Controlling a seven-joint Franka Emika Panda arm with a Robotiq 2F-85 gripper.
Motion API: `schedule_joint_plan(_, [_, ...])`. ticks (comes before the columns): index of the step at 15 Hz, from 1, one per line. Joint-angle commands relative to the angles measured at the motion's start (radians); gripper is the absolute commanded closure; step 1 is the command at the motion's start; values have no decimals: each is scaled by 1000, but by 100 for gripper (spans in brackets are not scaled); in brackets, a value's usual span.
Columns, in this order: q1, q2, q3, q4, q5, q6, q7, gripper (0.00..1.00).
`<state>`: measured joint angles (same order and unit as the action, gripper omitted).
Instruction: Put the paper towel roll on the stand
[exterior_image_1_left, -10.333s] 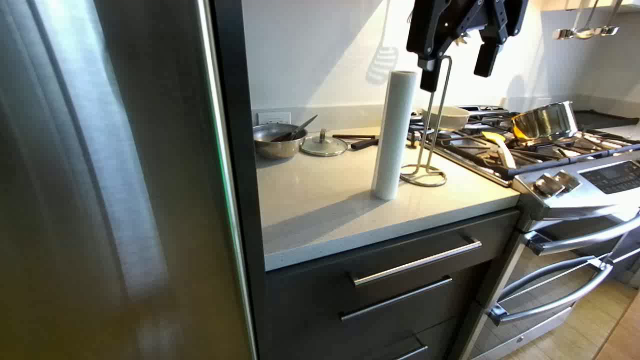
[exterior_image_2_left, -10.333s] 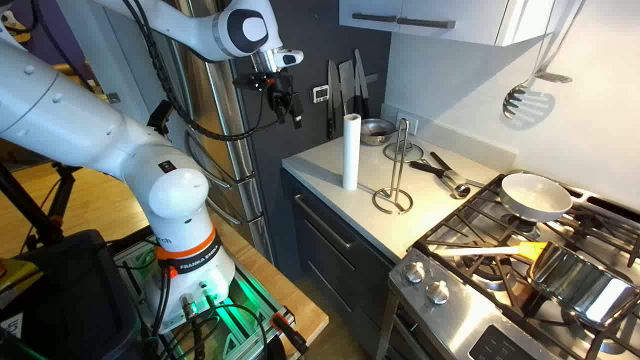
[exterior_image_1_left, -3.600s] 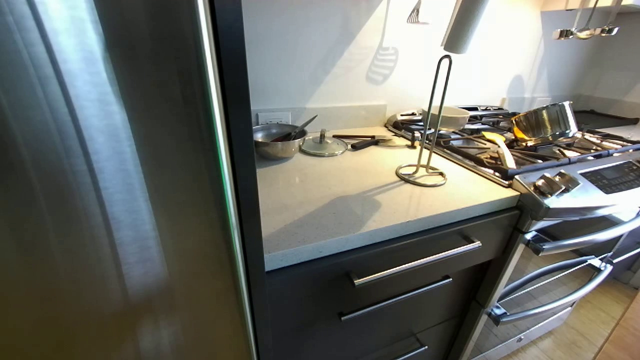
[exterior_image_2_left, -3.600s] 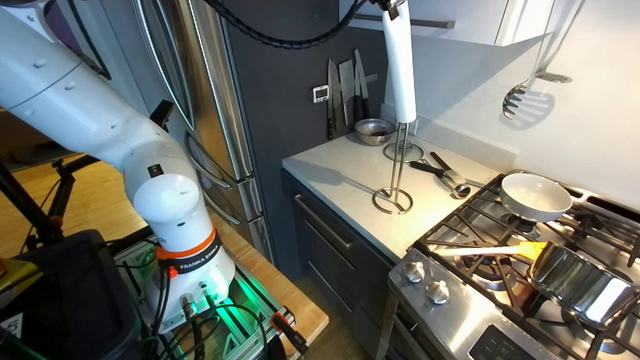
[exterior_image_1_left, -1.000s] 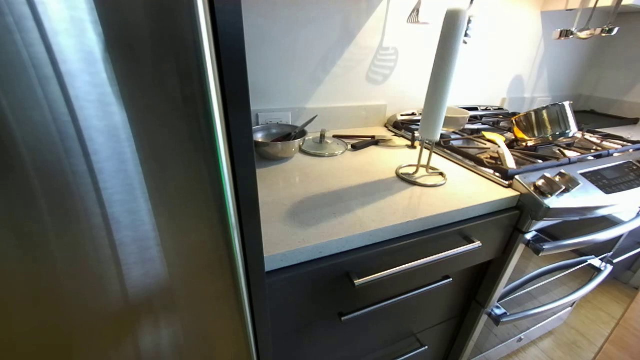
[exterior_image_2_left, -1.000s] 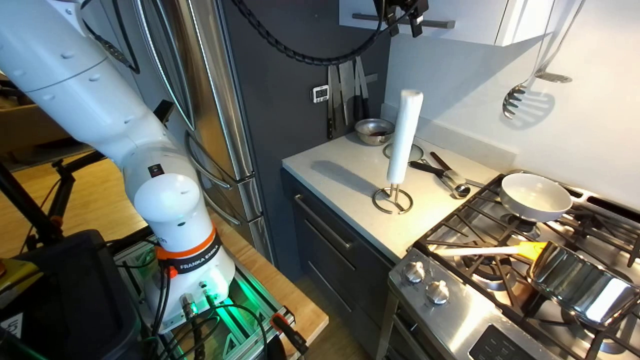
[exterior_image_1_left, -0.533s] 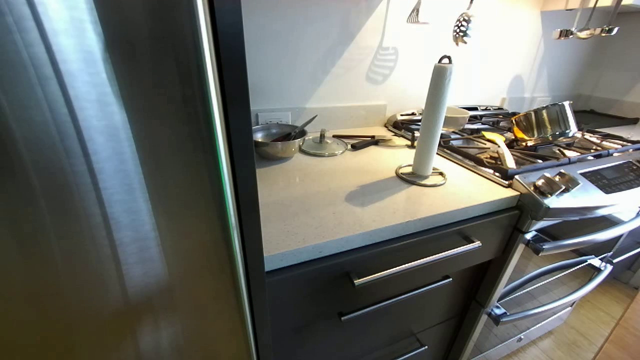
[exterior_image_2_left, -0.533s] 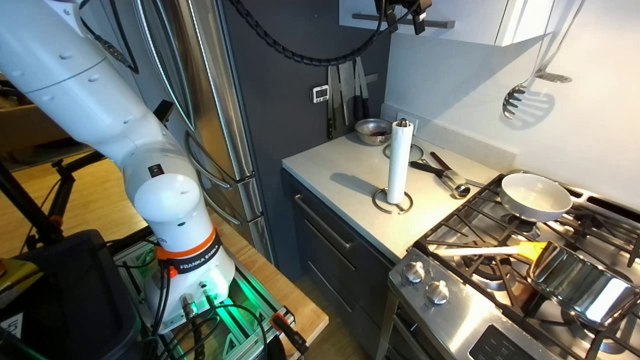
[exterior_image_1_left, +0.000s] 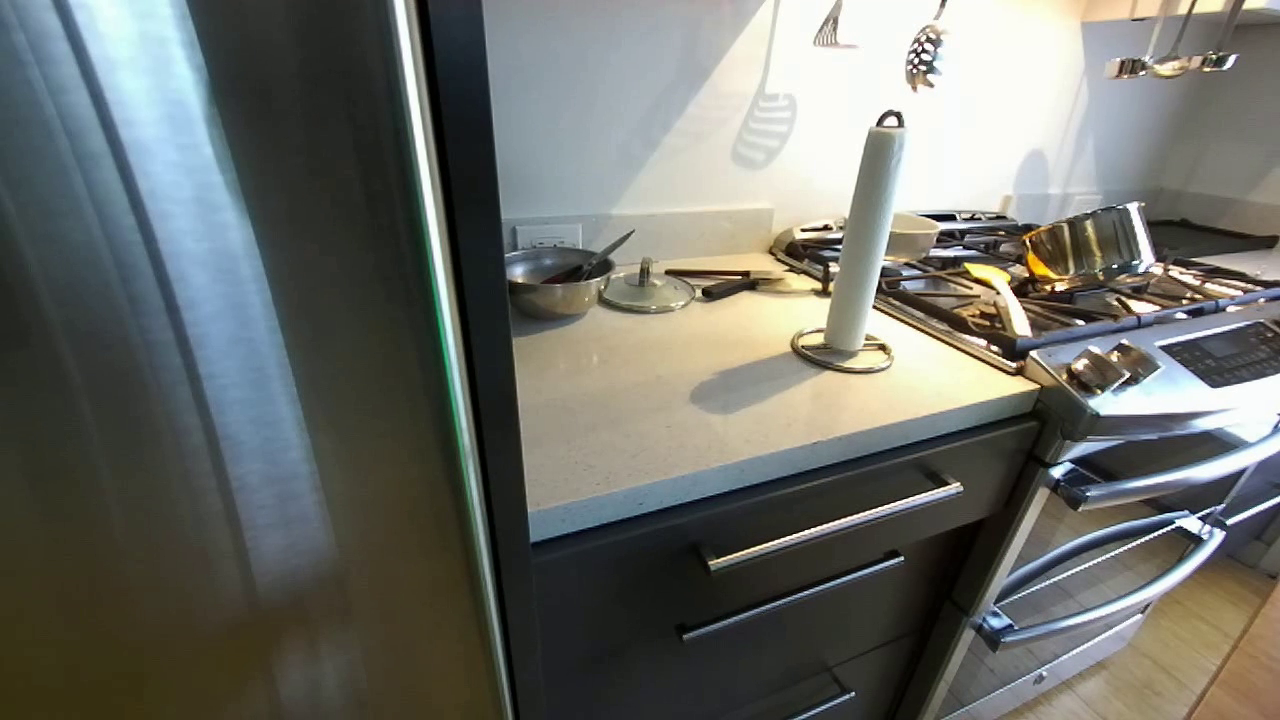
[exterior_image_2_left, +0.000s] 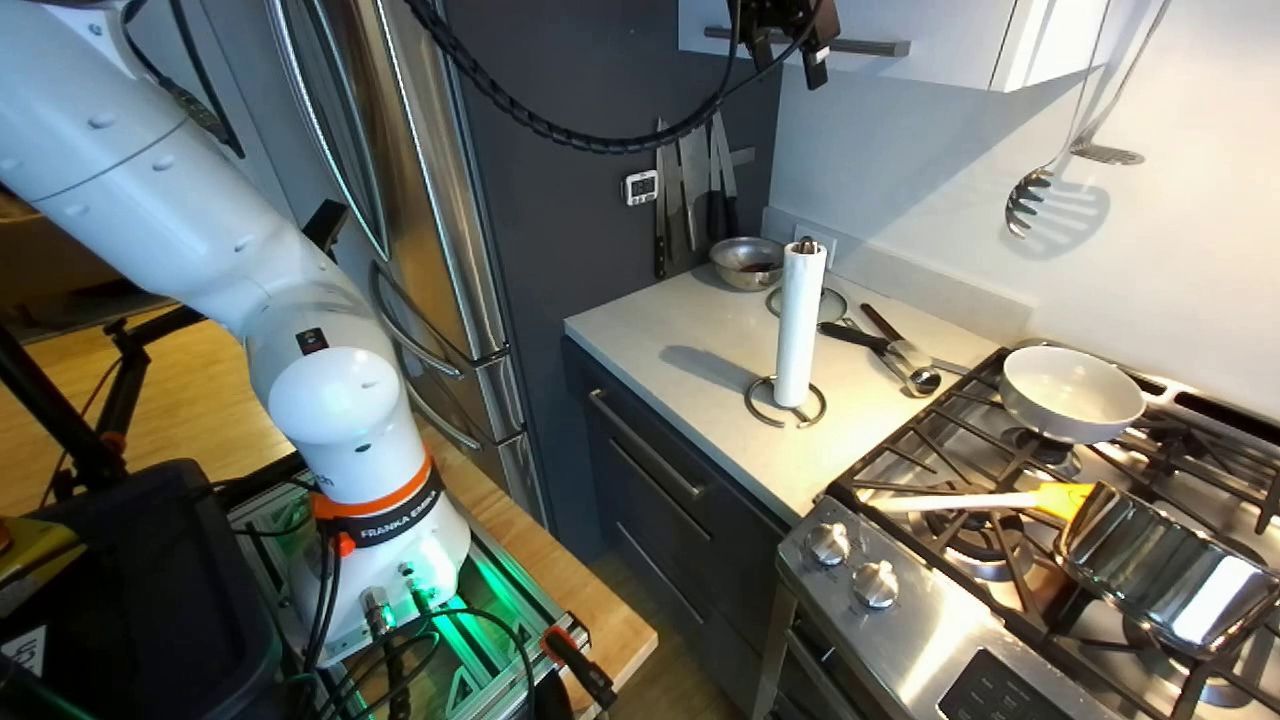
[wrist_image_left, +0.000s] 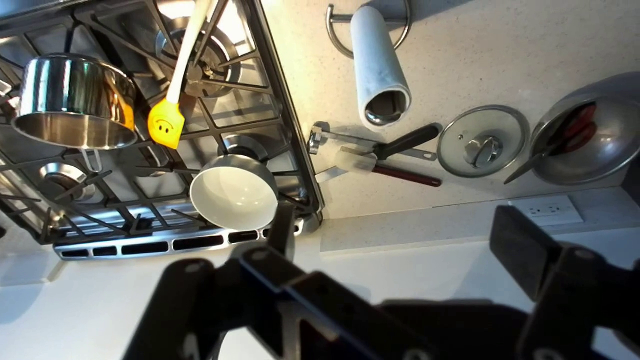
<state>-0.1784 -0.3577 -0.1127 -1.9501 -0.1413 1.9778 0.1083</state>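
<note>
The slim white paper towel roll (exterior_image_1_left: 865, 245) is standing upright on the thin metal wire stand (exterior_image_1_left: 848, 370), the stand's loop poking out at its top and the ring base spreading around its foot. The black two-fingered gripper (exterior_image_2_left: 790, 67) is hanging above the roll, well apart from it, its fingers spread; in the wrist view the roll is showing outside the gap between them. The stand is resting on a pale speckled stone countertop (exterior_image_1_left: 620, 400), where a round glass lid (exterior_image_1_left: 648, 291) and a steel bowl (exterior_image_1_left: 555, 299) are sitting at the far left in an exterior view, a white wall (exterior_image_1_left: 620, 110) rising behind. A steel-fronted gas stove (exterior_image_2_left: 930, 620) is bordering the right, bearing a round white bowl (exterior_image_2_left: 1068, 400) and a tilted steel saucepan (exterior_image_2_left: 1165, 565). The countertop's near edge is running above dark flat drawers (exterior_image_1_left: 620, 600), a strip of stone lying between it and the stand; a broader stretch is reaching left toward the tall steel refrigerator (exterior_image_1_left: 200, 400), the stove lying closer.
</note>
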Motion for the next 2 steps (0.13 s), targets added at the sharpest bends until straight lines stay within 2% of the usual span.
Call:
schedule_joint_plan(1, [4, -2, -4, 1, -1, -3, 0, 0])
schedule_joint_plan(2, [4, -4, -4, 0, 0, -3, 0, 0])
